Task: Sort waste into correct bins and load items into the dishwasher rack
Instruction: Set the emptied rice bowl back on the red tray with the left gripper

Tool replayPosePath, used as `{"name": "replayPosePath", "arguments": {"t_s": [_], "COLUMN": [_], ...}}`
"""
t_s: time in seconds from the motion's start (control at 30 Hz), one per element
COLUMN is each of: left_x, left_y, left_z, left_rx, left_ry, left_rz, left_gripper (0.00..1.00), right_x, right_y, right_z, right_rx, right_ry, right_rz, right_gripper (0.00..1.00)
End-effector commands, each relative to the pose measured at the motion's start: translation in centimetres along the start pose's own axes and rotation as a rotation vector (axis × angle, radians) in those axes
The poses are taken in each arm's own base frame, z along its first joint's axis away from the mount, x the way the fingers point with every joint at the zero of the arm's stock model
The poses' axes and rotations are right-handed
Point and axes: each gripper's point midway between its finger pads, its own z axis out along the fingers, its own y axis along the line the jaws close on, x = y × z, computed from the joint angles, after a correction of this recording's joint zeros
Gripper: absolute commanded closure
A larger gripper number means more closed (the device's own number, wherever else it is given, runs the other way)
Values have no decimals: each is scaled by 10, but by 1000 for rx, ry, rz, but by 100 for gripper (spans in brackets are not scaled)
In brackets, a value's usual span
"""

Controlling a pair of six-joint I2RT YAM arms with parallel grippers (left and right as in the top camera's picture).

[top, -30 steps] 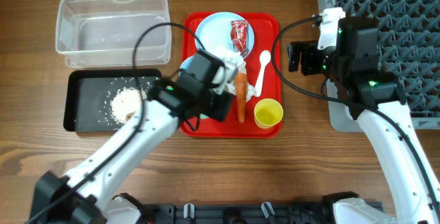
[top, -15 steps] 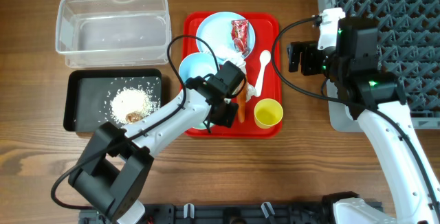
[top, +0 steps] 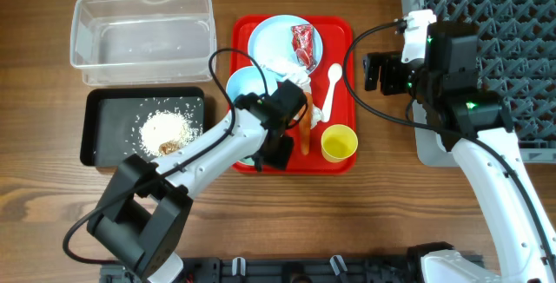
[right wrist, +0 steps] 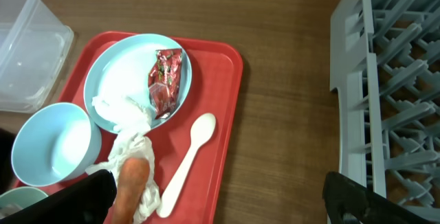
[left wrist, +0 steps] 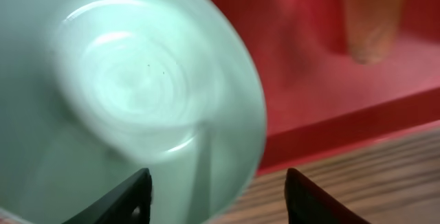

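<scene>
My left tool [left wrist: 220, 200] has its fingers apart, straddling the rim of the pale green bowl [left wrist: 130, 100] at the near edge of the red tray [left wrist: 309, 107]. It clamps nothing. The carrot [left wrist: 371, 18] lies just beyond the bowl.

My right tool [right wrist: 220, 203] hangs spread wide and empty over bare tabletop [right wrist: 289, 80], between the tray and the grey rack [right wrist: 350, 45].

The light blue plate [right wrist: 117, 66] carries the red wrapper [right wrist: 165, 80]. The tissue [right wrist: 127, 124] spills off its rim, and the white spoon [right wrist: 185, 159] lies beside it. Rice [top: 165, 128] sits in the black tray [top: 100, 109].

Overhead top-down; L wrist close, R wrist farther; all share tray [top: 343, 57].
</scene>
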Motion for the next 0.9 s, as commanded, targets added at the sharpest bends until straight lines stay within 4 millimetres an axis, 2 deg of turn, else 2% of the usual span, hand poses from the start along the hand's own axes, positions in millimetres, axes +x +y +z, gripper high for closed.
{"name": "replayPosePath", "arguments": {"t_s": [0.0, 0.03, 0.13, 0.3, 0.47, 0.7, 0.87], "left_x": [-45, -56, -73, -93, -97, -96, -93], "left_y": [-10, -14, -20, -25, -30, -37, -49], "left_z": [-39, -51, -68, -81, -83, -83, -83], "left_rx": [31, 45, 61, 85, 105, 127, 139], "left_ry": [-135, -175, -240, -317, -336, -335, -340], "left_rz": [-8, -5, 39, 43, 89, 123, 162], "left_gripper": [34, 30, 27, 16, 15, 16, 18], "right_x": [-10, -10, -8, -6, -10, -11, -10], "right_y": [-3, -3, -3, -3, -8, -49, -65], "right_z": [-1, -1, -1, -1, -1, -7, -12], "right_rx": [13, 11, 11, 12, 20, 71, 21], "right_ry": [-25, -24, -16, -9, -24, -43, -46], "right_rz": [8, 8, 9, 28, 125, 311, 372], "right_gripper": [0, 0, 0, 0, 0, 0, 0]}}
